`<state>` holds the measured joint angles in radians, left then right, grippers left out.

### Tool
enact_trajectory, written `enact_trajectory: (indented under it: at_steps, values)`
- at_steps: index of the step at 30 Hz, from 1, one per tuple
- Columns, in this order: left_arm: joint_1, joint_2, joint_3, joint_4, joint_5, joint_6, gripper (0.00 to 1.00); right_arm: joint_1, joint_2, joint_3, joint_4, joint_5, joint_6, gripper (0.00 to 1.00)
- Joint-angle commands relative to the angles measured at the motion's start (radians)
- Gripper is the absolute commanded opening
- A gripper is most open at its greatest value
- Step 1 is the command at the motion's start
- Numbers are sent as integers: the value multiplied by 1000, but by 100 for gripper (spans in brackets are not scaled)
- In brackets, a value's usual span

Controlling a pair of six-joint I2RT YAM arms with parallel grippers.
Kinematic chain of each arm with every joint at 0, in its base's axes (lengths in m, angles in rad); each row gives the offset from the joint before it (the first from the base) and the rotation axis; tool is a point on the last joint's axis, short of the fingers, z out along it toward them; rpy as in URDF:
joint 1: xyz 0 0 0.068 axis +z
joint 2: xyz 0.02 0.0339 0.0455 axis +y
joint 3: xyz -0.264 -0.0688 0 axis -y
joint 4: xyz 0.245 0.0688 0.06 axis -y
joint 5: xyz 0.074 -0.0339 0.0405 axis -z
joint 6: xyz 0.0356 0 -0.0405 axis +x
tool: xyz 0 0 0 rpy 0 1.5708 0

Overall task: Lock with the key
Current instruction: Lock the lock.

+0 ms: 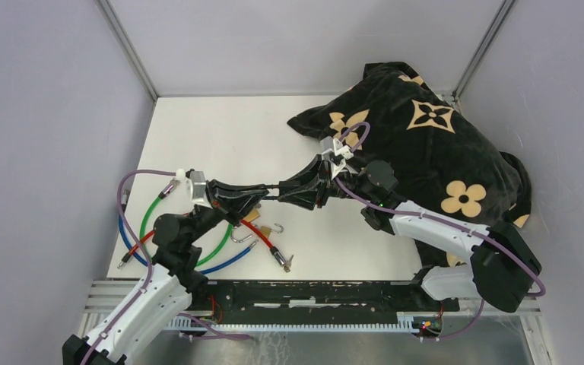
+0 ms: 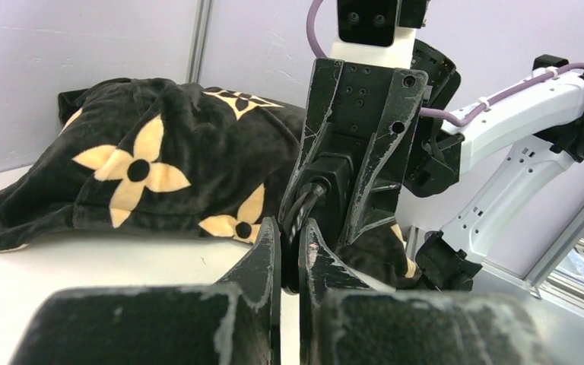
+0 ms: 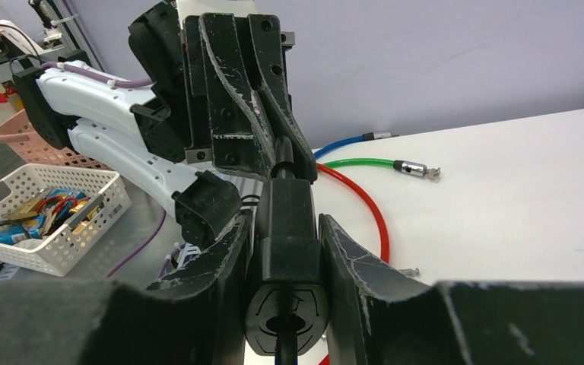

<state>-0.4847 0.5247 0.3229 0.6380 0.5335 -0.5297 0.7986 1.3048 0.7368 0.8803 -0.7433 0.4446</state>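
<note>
Lock pinched by right gripper, left gripper with jaws pressed together at its top, readable only from wrist views.

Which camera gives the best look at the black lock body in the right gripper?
Right wrist: the black lock body sits centre frame, clamped in the right gripper, its round end face showing. The left wrist view shows it farther off, partly behind the left gripper. From above it blends into the dark grippers.
</note>
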Motion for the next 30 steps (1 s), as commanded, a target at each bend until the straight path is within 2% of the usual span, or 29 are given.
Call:
enact_trajectory:
  at_steps: [1, 5, 10, 12, 15, 21, 30]
  values:
    - [-70, 47, -36, -7, 22, -52, 2, 70, 17, 103, 47, 57, -35, 0]
    - [-85, 56, -27, 7, 4, -45, 2, 69, 37, 118, 17, 32, -64, 0]
    - [-87, 51, -3, 19, 18, -9, 2, 67, 109, 154, 175, -236, 47, 0]
    - [-86, 35, 10, 19, 35, 13, 2, 65, 85, 153, 76, -260, -49, 0]
    - [-86, 17, 22, 20, 40, 0, 2, 62, 53, 172, -79, -224, -191, 0]
    - [-100, 29, -29, 23, 18, -20, 2, 77, 90, 172, 46, -98, -71, 0]
    - [-176, 83, -70, 20, 29, 3, 2, 86, 113, 223, -132, -7, -158, 0]
